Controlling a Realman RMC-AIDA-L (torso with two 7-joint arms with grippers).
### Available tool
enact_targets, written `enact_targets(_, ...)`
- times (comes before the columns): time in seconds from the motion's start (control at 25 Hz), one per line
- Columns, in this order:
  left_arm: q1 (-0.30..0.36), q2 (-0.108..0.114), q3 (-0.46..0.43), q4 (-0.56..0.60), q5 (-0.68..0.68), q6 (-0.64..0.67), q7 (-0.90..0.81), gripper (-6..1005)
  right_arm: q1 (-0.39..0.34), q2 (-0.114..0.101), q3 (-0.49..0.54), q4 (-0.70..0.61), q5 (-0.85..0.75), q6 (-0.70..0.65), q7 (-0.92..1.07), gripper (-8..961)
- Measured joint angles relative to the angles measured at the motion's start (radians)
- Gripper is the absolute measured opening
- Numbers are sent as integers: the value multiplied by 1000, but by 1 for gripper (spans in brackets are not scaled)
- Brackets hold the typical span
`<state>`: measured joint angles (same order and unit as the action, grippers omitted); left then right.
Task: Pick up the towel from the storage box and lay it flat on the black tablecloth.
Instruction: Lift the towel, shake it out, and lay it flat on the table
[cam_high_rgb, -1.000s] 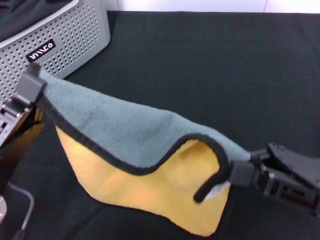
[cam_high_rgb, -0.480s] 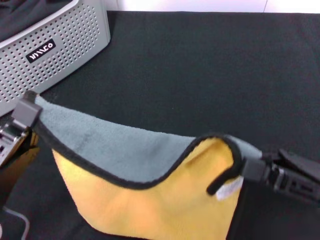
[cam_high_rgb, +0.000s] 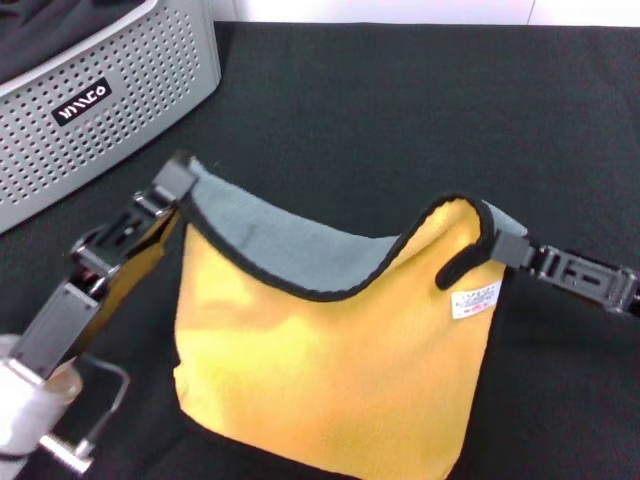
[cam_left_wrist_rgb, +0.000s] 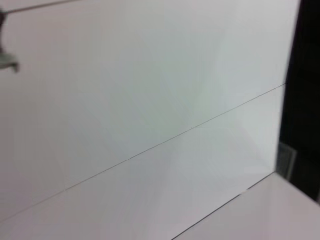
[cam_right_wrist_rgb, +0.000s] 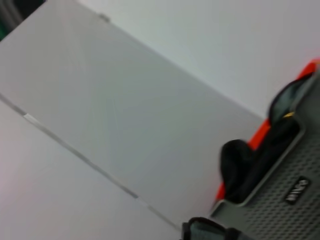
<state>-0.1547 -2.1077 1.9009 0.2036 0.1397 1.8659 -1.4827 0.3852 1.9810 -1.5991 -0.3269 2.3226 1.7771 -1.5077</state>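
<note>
A: The square fluffy towel (cam_high_rgb: 330, 350), yellow-orange on one face and grey on the other with a black-trimmed edge, is hanging over the large matte black tablecloth (cam_high_rgb: 400, 110), stretched between two corners. Compared with a second ago, the yellow face is turning toward the camera and the grey side is shrinking to a band along the sagging top edge.

B: And the grippers?

A: The left gripper (cam_high_rgb: 178, 180) is pinching one top corner with its fingers closed narrow on the trim; the right gripper (cam_high_rgb: 505, 250) is clamping the opposite corner, just above the small white label (cam_high_rgb: 475, 300). The left has been moving inward, and both farther from the robot's body (the left arm now shows along its length in the head view).

B: What does that mean for the job?

A: The pick-up looks done. The light grey perforated plastic storage box (cam_high_rgb: 100, 110) is standing behind at the left, well apart from the towel. The lower hem seems to be nearing the tablecloth, so the spreading-out is probably beginning.
</note>
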Motion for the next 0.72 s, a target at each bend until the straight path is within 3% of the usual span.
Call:
enact_targets(0.24, -59, -2, 6, 10, -3, -136, -15, 17, 57, -4, 30, 86, 1, -66, 4, 20)
enact_targets(0.72, -149, -1, 6, 10, -113, -361, -64, 17, 136, -5, 37, 106, -8, -302, 82, 20)
